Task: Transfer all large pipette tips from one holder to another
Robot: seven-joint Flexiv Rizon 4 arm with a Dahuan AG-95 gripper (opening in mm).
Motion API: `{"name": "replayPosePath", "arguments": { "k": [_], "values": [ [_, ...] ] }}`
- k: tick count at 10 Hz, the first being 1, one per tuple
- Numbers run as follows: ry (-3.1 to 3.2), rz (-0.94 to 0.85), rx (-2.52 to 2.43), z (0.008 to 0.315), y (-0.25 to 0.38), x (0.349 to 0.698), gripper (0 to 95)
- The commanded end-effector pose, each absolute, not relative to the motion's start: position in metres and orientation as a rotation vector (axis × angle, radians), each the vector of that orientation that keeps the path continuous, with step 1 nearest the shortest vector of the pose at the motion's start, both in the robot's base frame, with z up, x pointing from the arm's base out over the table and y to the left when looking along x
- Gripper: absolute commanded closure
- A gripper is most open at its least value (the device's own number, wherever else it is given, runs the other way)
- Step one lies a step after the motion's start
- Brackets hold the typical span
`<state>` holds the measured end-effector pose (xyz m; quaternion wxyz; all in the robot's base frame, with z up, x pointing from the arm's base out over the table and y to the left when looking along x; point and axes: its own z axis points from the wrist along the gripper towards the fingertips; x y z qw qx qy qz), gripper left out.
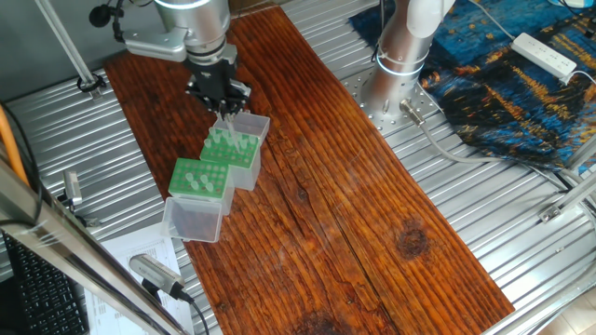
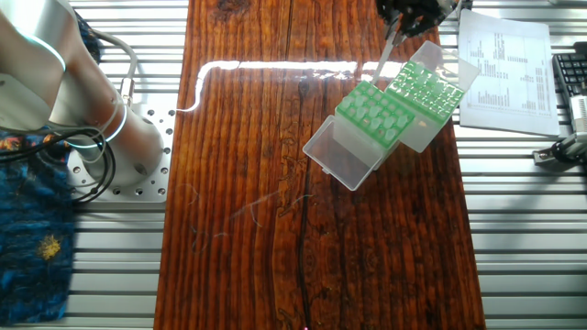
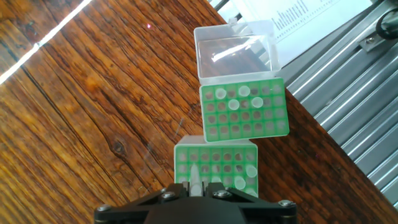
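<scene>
Two green tip racks lie side by side on the wooden board. My gripper (image 3: 194,190) is shut on one pale large pipette tip (image 3: 194,177) and holds it upright just above the near rack (image 3: 214,163). A few other tips (image 3: 249,171) stand in that rack. The far rack (image 3: 244,109) holds several tips (image 3: 234,104) near its back rows, and its clear lid (image 3: 235,53) lies open behind it. In one fixed view the gripper (image 1: 223,107) hangs over the rack (image 1: 231,149) with the tip (image 1: 226,121) pointing down. In the other fixed view the held tip (image 2: 390,46) slants below the gripper (image 2: 396,26).
A printed paper sheet (image 2: 504,64) lies on the ribbed metal table beside the racks. The arm's base (image 1: 396,70) stands to the board's side, with cables and a patterned blue cloth (image 1: 503,74). A keyboard (image 2: 570,78) sits at the edge.
</scene>
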<state>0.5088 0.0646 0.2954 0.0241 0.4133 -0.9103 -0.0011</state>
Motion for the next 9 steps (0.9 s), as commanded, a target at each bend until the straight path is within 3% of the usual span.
{"name": "replayPosePath", "arguments": {
  "k": [1,9],
  "values": [
    [-2.814,-0.006,1.285,0.296,0.065,0.510,95.0],
    [-2.823,-0.005,1.279,0.289,0.066,0.495,95.0]
  ]
}}
